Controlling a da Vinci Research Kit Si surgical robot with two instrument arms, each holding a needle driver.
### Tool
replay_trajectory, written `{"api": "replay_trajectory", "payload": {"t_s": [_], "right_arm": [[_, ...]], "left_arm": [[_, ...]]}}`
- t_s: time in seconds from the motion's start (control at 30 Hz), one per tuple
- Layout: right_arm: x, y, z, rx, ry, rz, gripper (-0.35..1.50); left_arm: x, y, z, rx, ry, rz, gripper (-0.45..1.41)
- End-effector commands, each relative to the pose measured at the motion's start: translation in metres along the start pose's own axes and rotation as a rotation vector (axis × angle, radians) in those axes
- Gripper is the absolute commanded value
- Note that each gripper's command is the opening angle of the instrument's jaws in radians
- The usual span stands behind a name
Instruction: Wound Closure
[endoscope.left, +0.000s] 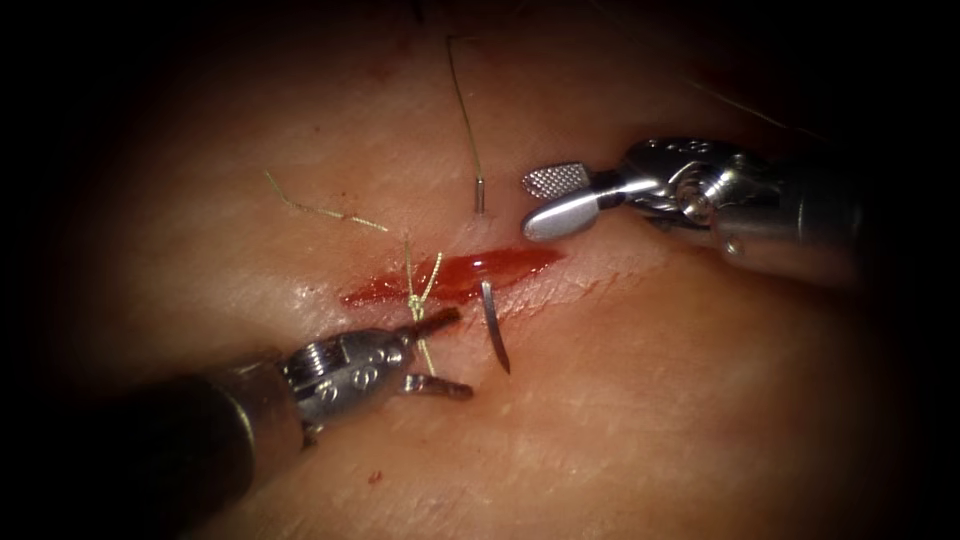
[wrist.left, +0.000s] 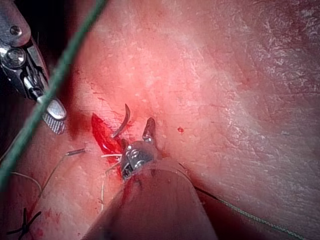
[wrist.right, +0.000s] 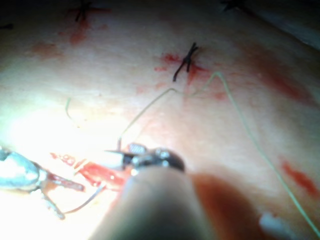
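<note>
Needle sits through the tissue, both ends free: its pointed end sticks out on the near side of the cut, pointing toward 5 o'clock, and its blunt tail end with the thread stands up at the far side, toward 12 o'clock. Left hand waits at 7 o'clock from the cut, spread wide, pinching nothing, one jaw lying by the knotted stitch, the other just left of the needle's point. Right hand hovers at 2 o'clock from the cut, also spread and empty, near the tail end. Red fluid pools in the cut. By my reading, the needle is mid-bite and waiting to be picked up at its point. That calls for a firm pinch behind the tip, then a pull following the curve, with the thread kept clear of the stitch.
</note>
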Motion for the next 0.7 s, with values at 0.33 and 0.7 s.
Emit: {"api": "replay_trajectory", "payload": {"t_s": [0.33,0.7], "right_arm": [[-0.0014,0.0012,-0.0015,0.027,0.017,-0.031,1.33],[-0.0035,0.0024,-0.0008,0.036,0.01,-0.039,1.33]], "left_arm": [[0.0016,-0.0009,0.0014,0.029,-0.005,0.089,0.7],[0.0029,-0.0019,0.0011,0.079,-0.02,0.121,0.55]]}}
